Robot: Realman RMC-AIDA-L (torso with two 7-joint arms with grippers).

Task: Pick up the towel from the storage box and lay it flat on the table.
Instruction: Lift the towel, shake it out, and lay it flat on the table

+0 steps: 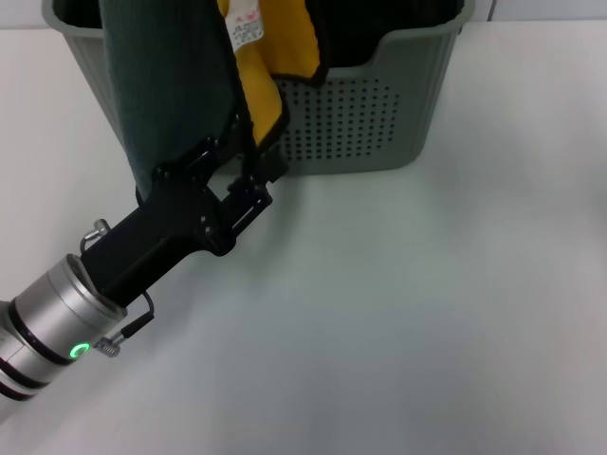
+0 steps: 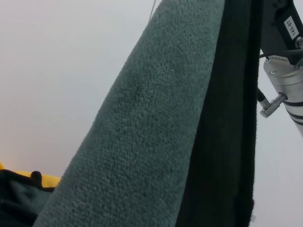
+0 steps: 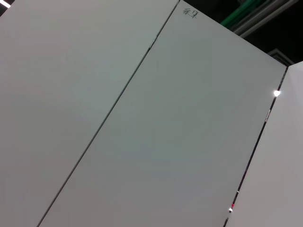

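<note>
The towel hangs in front of the storage box. Its dark teal side faces left, its mustard-yellow side shows at the right, and a white label sits near the top. My left gripper is closing on the towel's lower part, just in front of the box's left front wall and above the table. In the left wrist view the teal towel fills most of the picture, with a yellow patch at one corner. My right gripper is out of view.
The storage box stands at the back of the white table, its perforated front wall facing me. White tabletop stretches in front of it and to its right. The right wrist view shows only white panels. A silver arm section shows beyond the towel.
</note>
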